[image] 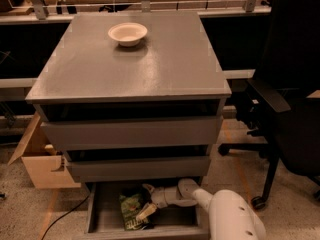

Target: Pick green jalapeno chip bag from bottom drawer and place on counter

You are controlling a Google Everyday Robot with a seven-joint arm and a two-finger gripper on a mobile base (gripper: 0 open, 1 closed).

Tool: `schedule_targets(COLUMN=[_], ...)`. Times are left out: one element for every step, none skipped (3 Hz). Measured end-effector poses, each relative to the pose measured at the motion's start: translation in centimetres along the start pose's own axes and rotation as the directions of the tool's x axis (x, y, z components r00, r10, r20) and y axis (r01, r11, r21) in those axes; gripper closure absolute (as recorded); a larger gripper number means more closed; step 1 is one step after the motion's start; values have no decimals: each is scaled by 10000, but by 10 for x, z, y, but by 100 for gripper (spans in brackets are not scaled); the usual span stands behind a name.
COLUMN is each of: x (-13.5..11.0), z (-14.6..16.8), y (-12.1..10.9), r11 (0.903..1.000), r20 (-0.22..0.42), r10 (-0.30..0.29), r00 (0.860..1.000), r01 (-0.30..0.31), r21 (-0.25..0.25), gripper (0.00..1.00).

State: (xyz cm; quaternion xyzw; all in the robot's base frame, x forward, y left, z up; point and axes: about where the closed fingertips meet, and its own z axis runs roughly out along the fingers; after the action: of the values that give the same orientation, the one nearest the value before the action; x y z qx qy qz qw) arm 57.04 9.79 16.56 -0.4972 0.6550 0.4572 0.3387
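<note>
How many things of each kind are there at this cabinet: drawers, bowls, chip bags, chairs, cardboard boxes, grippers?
Drawers: 3, the top drawer, the middle drawer and the bottom drawer
Bowl: 1, on the counter
Green jalapeno chip bag: 1, in the bottom drawer
Office chair: 1
Cardboard box: 1
Gripper: 1, fingers open at the bag
Total: 8
</note>
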Motion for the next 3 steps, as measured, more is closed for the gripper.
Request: schedule_targets(x=[4, 7, 11], z=[1, 7, 16], y=[-6, -10, -12], r11=[9993, 9976, 9962], r20=[-105, -345, -654], r10=[-12, -31, -54], r00=[9999, 9994, 9978], r01=[16, 54, 110], r21=[384, 692, 868], gripper=[0, 0, 0])
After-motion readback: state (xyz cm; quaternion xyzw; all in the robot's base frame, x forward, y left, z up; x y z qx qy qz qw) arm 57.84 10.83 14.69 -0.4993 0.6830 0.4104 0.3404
